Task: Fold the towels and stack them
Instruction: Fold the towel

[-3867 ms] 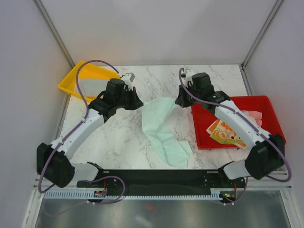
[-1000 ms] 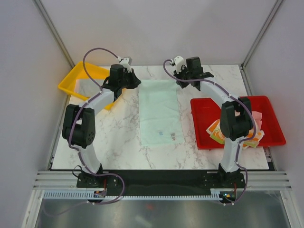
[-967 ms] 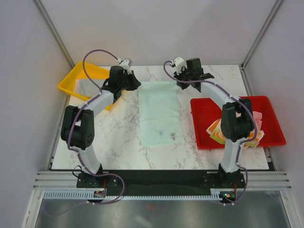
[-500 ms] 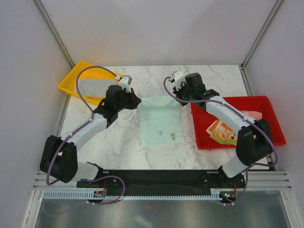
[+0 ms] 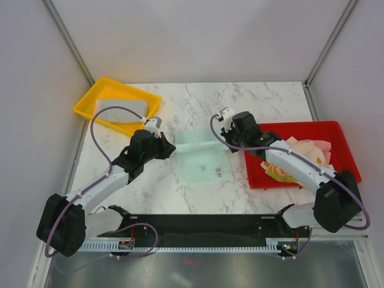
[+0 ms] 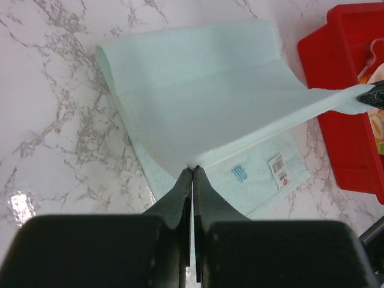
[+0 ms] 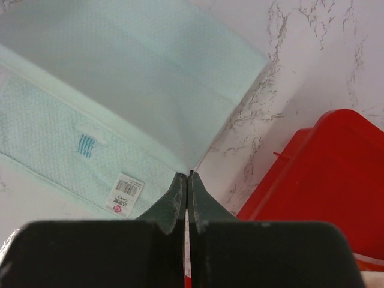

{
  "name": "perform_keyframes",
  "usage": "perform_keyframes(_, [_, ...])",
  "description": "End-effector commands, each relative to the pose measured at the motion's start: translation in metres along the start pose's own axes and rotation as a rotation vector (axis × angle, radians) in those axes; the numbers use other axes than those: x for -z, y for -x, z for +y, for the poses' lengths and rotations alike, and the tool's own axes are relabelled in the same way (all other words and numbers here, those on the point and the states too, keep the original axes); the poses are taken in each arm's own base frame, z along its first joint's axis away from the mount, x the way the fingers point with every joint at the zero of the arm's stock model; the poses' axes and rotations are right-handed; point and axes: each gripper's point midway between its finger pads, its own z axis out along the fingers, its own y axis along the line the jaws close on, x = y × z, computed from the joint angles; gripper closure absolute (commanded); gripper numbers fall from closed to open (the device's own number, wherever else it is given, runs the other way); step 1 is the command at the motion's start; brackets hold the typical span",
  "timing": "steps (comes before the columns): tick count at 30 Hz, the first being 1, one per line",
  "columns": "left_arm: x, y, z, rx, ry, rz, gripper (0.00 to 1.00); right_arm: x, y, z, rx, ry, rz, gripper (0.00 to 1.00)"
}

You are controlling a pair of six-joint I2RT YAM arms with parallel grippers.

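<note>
A mint green towel (image 5: 203,161) lies on the marble table, its far edge lifted and drawn toward the near end, over the lower layer. My left gripper (image 6: 192,169) is shut on the lifted left corner of the mint green towel (image 6: 198,102). My right gripper (image 7: 190,174) is shut on the lifted right corner of the mint green towel (image 7: 120,78). The lower layer shows a white label (image 7: 124,192) and a blue tag (image 6: 239,173). A cream towel with orange shapes (image 5: 279,169) and a pale pink towel (image 5: 315,147) lie in the red tray (image 5: 282,129). A grey towel (image 5: 123,110) rests in the yellow tray (image 5: 96,96).
The red tray stands right of the mint towel, close to my right arm. The yellow tray sits at the back left corner. Grey walls and metal posts close off the table's far side. A black rail (image 5: 204,223) runs along the near edge.
Both grippers have pulled the towel's far edge from the back of the table toward the near side, so the mint towel now looks shorter.
</note>
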Motion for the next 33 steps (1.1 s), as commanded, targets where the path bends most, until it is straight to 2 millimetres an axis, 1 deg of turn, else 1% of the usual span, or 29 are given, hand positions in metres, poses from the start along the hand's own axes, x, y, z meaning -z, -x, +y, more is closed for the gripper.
perform_keyframes(1, [0.003,-0.008,-0.003,0.047,-0.014,-0.005,0.98,0.010,0.001,-0.011,-0.059,-0.079,-0.007,1.00])
perform_keyframes(2, [0.005,-0.008,-0.005,0.048,-0.021,-0.010,0.98,0.010,-0.002,-0.009,-0.079,-0.077,0.002,1.00])
perform_keyframes(3, [0.006,-0.013,-0.003,0.049,-0.015,0.000,0.98,0.010,-0.005,-0.008,-0.084,-0.076,0.006,1.00])
perform_keyframes(4, [0.007,-0.014,-0.003,0.048,-0.017,-0.001,0.98,0.009,-0.013,-0.009,-0.086,-0.093,0.022,1.00])
perform_keyframes(5, [0.008,-0.016,-0.002,0.045,-0.016,0.002,0.98,0.008,-0.016,-0.009,-0.085,-0.096,0.029,1.00])
perform_keyframes(7, [0.007,-0.021,0.000,0.039,-0.011,0.013,0.98,0.004,-0.029,-0.007,-0.128,-0.104,0.062,1.00])
perform_keyframes(10, [0.006,-0.030,0.000,0.053,-0.013,0.041,0.98,-0.001,-0.038,-0.001,-0.163,-0.092,0.103,1.00])
perform_keyframes(15, [0.008,-0.037,-0.018,0.076,-0.083,0.068,0.98,-0.005,-0.046,0.009,-0.229,-0.064,0.126,1.00])
perform_keyframes(21, [0.009,-0.051,-0.004,0.065,-0.018,0.083,0.98,-0.007,-0.059,0.016,-0.274,-0.066,0.161,1.00])
perform_keyframes(25, [0.011,-0.057,0.002,0.071,0.004,0.082,0.98,-0.006,-0.069,0.020,-0.264,-0.062,0.178,1.00])
perform_keyframes(29, [0.013,-0.052,0.004,0.062,0.017,0.061,0.98,-0.004,-0.065,0.020,-0.254,-0.067,0.168,1.00])
perform_keyframes(31, [0.015,-0.050,0.003,0.059,0.019,0.062,0.98,-0.002,-0.060,0.019,-0.256,-0.069,0.157,1.00])
perform_keyframes(32, [0.017,-0.046,0.001,0.057,0.017,0.053,0.98,0.000,-0.057,0.019,-0.255,-0.072,0.151,1.00])
perform_keyframes(33, [0.018,-0.044,0.001,0.055,0.020,0.049,0.98,0.002,-0.052,0.018,-0.255,-0.071,0.137,1.00])
